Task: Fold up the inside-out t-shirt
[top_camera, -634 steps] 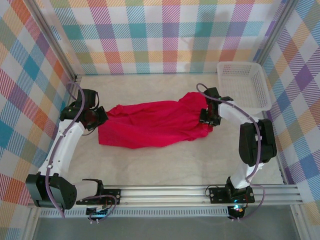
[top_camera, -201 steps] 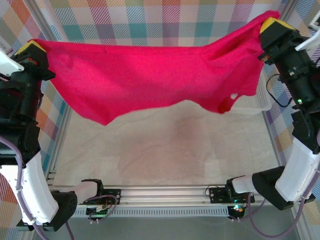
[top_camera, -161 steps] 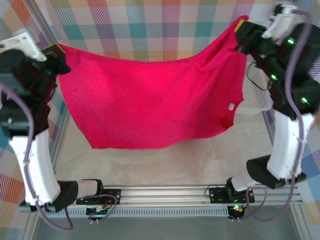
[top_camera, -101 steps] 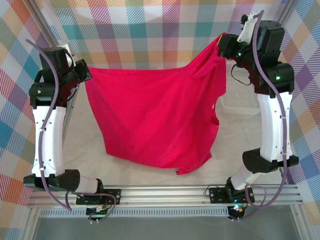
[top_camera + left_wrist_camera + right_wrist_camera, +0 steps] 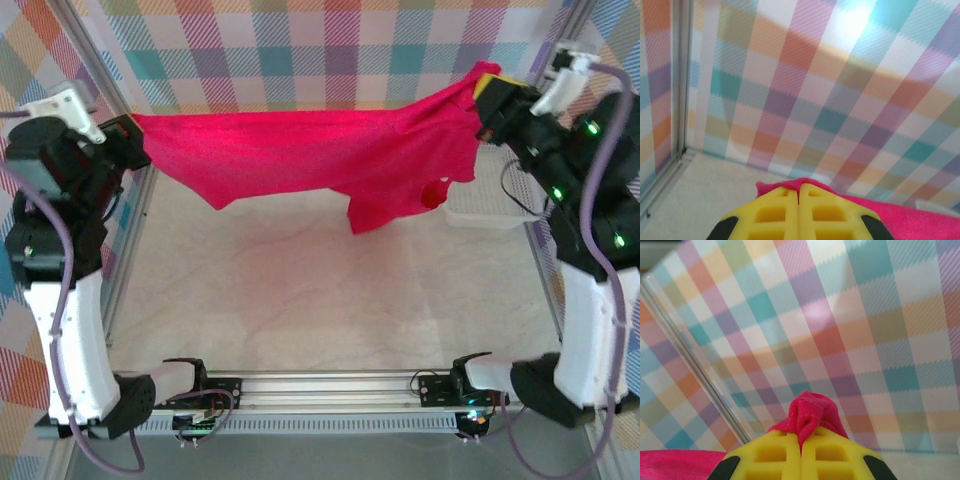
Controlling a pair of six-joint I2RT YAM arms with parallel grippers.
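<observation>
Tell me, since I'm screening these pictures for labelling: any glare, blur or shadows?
Top external: even light, a faint shadow on the table under the t-shirt. Left wrist: a bright glare patch on the plaid wall; the left pincer, shut on the cloth, looks soft up close. Right wrist: milder glare on the wall; the right pincer is likewise soft.
</observation>
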